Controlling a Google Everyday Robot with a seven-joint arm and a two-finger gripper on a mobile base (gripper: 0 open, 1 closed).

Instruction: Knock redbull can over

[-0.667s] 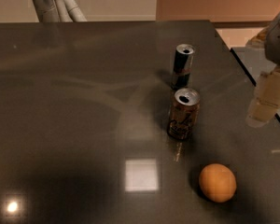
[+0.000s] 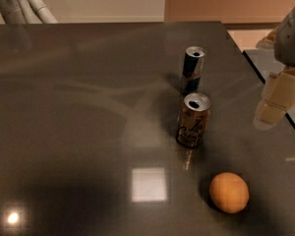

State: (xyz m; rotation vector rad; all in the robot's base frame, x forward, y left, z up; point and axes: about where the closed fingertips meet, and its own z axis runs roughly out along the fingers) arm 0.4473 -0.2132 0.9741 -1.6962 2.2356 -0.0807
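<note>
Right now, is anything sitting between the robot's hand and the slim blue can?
No. In the camera view, only bare table separates the hand, at right, from the redbull can; the brown can stands nearer.

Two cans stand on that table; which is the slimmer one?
The redbull can, farther back: blue-and-silver, narrower than the brown-gold can in front of it. The gripper hangs at the right, touching neither.

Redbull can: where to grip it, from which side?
Grip the redbull can on its upper body, just under the silver top, coming from image right, where the hand hangs near the right edge of the table. It stands upright and slim, so a sideways grip across its width should fit. The brown-gold can stands close in front, blocking the near side.
</note>
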